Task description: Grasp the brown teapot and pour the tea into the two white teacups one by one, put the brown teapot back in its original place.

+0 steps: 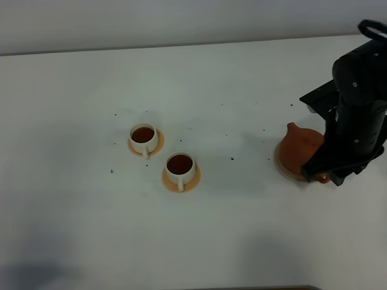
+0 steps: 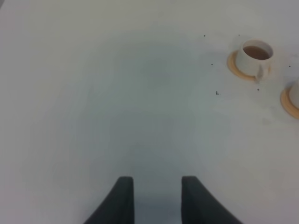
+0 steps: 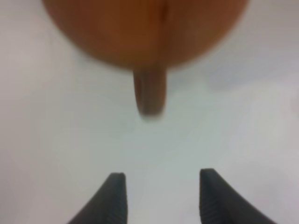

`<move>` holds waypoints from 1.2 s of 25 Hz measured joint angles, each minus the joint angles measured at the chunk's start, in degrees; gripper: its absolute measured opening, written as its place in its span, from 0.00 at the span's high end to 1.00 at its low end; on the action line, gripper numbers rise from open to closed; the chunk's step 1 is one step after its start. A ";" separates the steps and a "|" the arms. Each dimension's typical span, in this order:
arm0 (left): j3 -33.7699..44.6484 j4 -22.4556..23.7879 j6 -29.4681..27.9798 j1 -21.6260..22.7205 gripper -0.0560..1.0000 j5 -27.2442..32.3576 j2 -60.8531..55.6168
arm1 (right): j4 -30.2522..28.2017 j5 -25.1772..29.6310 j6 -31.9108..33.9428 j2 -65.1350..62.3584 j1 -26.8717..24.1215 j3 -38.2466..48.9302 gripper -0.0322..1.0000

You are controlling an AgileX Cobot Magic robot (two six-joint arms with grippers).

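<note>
From the high camera I see the brown teapot (image 1: 300, 148) sitting on its pale plate (image 1: 280, 164) near the right edge of the white worktop (image 1: 230, 90), its spout pointing away from the right arm, which stands over the pot's handle side and hides part of it. Well apart from the teapot, toward the middle of the worktop, the two white teacups (image 1: 144, 138) stand on orange saucers (image 1: 181, 183), both holding dark tea; the farther cup is just beside the nearer one (image 1: 180, 167), their saucers apart by a small gap. Between the teapot and the cups I have a broad stretch of bare worktop with only tiny dark specks, and the near edge lies well clear of the cups. In the left wrist view the left claw (image 2: 157, 198) is spread, nothing between its dark fingers (image 2: 122, 200), hovering over bare worktop well away from one teacup (image 2: 255, 56); the second saucer is cut off at the frame edge. In the right wrist view the right claw (image 3: 161, 196) is spread partway and empty, and the teapot's loop handle (image 3: 149, 93) hangs blurred just beyond the fingertips (image 3: 114, 193), not touching them, with bare worktop on both sides of the handle.
</note>
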 joint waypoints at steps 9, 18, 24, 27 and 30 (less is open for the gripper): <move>0.00 0.00 0.00 0.00 0.71 0.00 0.00 | 2.73 7.60 0.10 -16.92 0.00 2.72 0.62; 0.00 0.00 -0.05 0.00 0.71 0.00 0.00 | 7.47 8.12 0.05 -41.01 0.00 16.74 0.67; 0.00 0.00 -0.05 0.00 0.71 0.00 0.00 | 7.48 8.24 0.05 -53.99 0.00 23.68 0.72; 0.00 0.00 -0.05 0.00 0.71 0.00 0.00 | 7.31 8.23 0.05 -58.24 0.00 27.82 0.73; 0.00 0.00 -0.05 0.00 0.71 0.00 0.00 | 7.31 4.08 0.05 -61.55 0.00 32.83 0.73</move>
